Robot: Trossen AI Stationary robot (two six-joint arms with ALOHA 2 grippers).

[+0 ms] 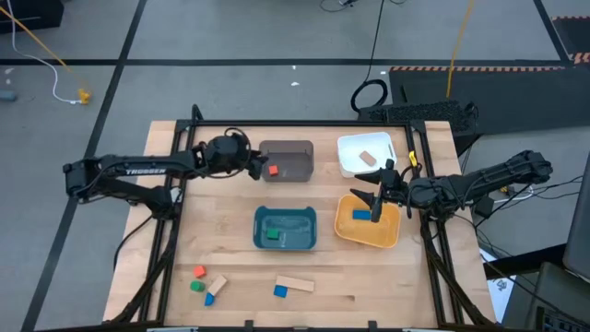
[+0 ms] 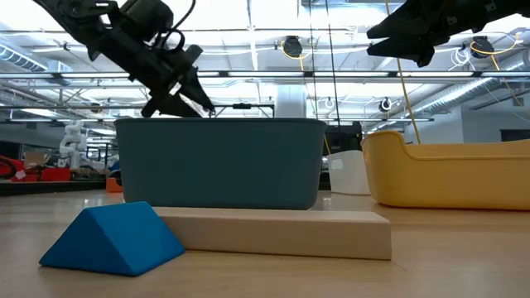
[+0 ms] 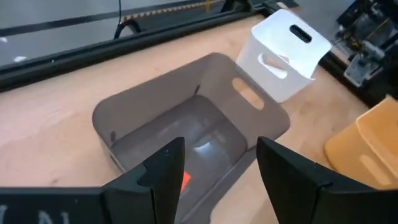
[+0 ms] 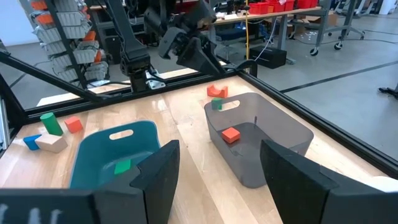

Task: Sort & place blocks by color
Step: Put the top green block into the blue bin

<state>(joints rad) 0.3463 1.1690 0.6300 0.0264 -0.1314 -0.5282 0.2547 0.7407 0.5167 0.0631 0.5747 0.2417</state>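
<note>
Near edge, about 7 o'clock: an orange block [image 1: 199, 271], green block [image 1: 195, 287], blue pieces [image 1: 280, 291] and plain bars [image 1: 294, 284] remain loose on the surface [image 1: 230, 240]. Teal [image 1: 285, 228], yellow [image 1: 367, 221], white [image 1: 365, 154] and grey bins [image 1: 288, 160] each hold one block. My left jaws [image 1: 261, 170] hang open over the grey rim; my right jaws [image 1: 373, 198] gape empty above yellow. Room between bins is open.
</note>
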